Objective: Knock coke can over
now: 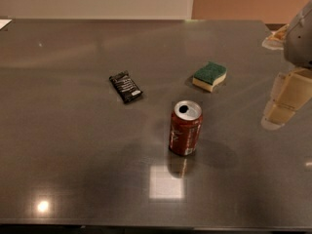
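The coke can (185,128) is red with white lettering and a silver top with an open tab hole. It stands upright on the dark table (73,130), a little right of centre. My gripper (279,115) hangs at the right edge of the camera view, with beige fingers below a grey wrist. It is well to the right of the can and clear of it, and it holds nothing that I can see.
A flat black wrapped snack bar (126,87) lies left of and behind the can. A green-and-yellow sponge (210,76) lies behind the can to the right. One of my gripper's pale fingertips shows near the table's far right edge.
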`<state>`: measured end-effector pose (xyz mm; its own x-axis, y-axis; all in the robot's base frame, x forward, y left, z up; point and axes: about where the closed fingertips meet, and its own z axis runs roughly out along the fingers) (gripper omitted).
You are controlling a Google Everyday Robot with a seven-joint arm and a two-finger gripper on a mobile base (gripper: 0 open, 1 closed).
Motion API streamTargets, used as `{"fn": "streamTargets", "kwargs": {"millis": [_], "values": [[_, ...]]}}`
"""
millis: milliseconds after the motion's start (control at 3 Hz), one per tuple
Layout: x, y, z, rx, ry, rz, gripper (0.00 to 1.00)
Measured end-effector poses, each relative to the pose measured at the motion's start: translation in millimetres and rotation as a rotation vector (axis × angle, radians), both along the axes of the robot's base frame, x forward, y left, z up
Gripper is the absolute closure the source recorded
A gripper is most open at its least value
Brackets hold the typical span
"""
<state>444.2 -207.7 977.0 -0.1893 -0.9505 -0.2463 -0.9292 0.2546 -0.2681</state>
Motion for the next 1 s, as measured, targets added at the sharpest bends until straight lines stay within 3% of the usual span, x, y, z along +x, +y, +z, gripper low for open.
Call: {"fn": "streamTargets", "kwargs": {"millis": [333, 1000], "values": [[6.8, 21.3, -9.4, 0.092, -0.038, 0.050, 0.00], [11.2, 78.0, -35.4, 0.376, -0.067, 0.174, 0.00]]}}
